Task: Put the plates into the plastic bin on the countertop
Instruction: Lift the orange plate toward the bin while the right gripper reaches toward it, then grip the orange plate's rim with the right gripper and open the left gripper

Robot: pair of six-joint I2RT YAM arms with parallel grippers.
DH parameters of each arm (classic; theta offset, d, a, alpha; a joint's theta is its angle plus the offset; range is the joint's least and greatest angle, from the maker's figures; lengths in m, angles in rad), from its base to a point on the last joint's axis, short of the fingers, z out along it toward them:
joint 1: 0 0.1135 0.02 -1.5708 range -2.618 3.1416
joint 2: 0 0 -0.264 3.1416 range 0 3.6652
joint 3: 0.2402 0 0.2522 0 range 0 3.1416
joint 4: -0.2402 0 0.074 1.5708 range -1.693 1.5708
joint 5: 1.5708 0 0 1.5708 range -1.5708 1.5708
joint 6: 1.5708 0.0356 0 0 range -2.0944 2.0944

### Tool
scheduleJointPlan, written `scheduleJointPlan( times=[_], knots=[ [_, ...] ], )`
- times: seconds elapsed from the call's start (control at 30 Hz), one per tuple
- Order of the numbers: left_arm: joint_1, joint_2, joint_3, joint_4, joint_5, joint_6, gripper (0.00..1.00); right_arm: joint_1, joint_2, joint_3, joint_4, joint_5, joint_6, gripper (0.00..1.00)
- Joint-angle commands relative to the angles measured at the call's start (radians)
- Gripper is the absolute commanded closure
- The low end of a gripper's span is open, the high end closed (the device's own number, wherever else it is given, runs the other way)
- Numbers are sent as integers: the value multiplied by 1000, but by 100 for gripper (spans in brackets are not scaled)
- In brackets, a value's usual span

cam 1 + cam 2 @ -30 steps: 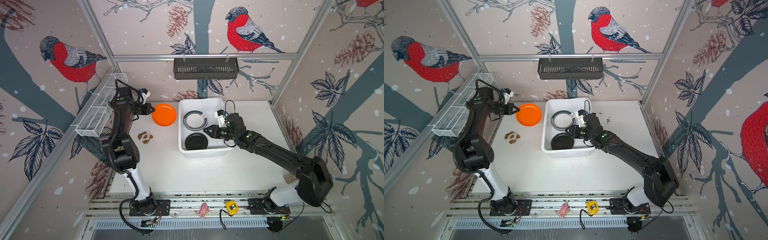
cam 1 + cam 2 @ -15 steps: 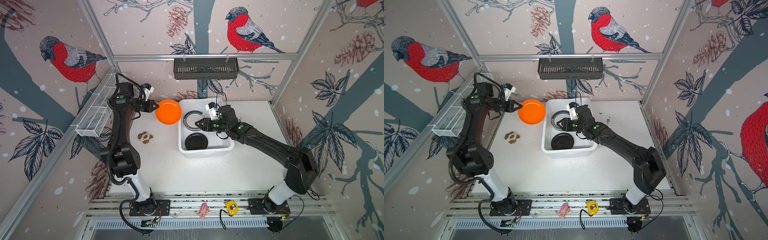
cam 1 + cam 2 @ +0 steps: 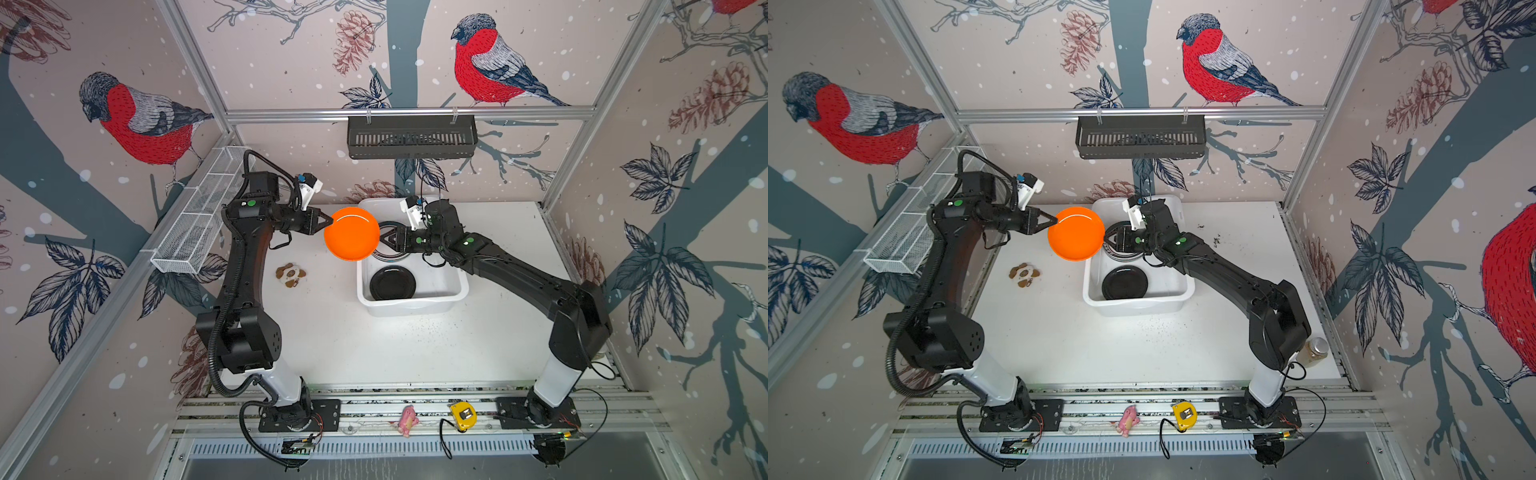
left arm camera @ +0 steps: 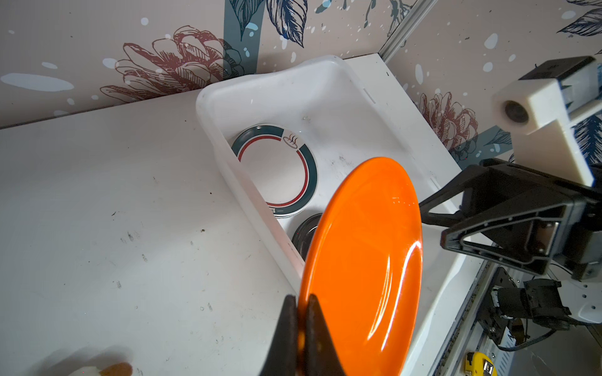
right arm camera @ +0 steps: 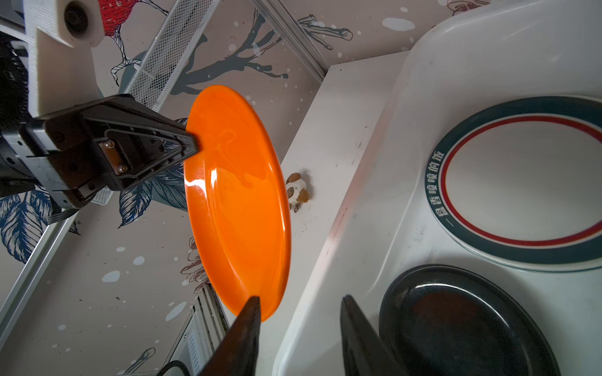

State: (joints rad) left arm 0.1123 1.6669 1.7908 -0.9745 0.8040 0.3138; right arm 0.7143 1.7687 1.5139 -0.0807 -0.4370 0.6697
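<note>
Orange plate (image 5: 237, 201): stood on edge in air, rim pinched by left gripper (image 5: 192, 143). Right gripper (image 5: 301, 298): jaws apart, empty, one fingertip at plate's opposite rim, contact unclear. Plastic bin (image 5: 374, 182): held ringed white plate (image 5: 521, 182) and black plate (image 5: 456, 325), flat, side by side. Brown-and-white toy (image 5: 297, 192) lay on countertop (image 5: 325, 130), left of bin.

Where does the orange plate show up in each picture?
Top view: orange plate central, overlapping the plastic bin's left rim.
Top view: orange plate, same spot.
Left wrist view: orange plate central, in front of the bin.
Right wrist view: orange plate central, beside the bin.
Shared landmark: the bin.
</note>
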Motion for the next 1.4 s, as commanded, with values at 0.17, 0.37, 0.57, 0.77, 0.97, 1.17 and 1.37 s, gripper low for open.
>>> scheduleJointPlan(
  times=[0.17, 0.37, 0.57, 0.77, 0.97, 1.17, 1.37],
  knots=[
    [-45, -52, -60, 19, 60, 8, 100, 16, 41, 34, 38, -51, 0, 60],
    [-53, -58, -62, 5, 80, 24, 100, 18, 27, -4, 77, -66, 16, 70],
    [-56, -62, -79, 11, 87, 24, 100, 17, 5, -50, 122, -87, 36, 83],
    [-63, -67, -91, 20, 93, 19, 100, 17, 5, -57, 146, -103, 48, 91],
    [-64, -74, -104, 35, 83, 12, 70, 17, 10, -50, 154, -112, 53, 95],
    [-64, -88, -103, 60, 2, -8, 38, -19, -9, -72, 123, -116, 26, 95],
    [-63, -93, -63, 33, -83, 11, 27, -128, -59, -119, 77, -167, -7, 96]
  ],
)
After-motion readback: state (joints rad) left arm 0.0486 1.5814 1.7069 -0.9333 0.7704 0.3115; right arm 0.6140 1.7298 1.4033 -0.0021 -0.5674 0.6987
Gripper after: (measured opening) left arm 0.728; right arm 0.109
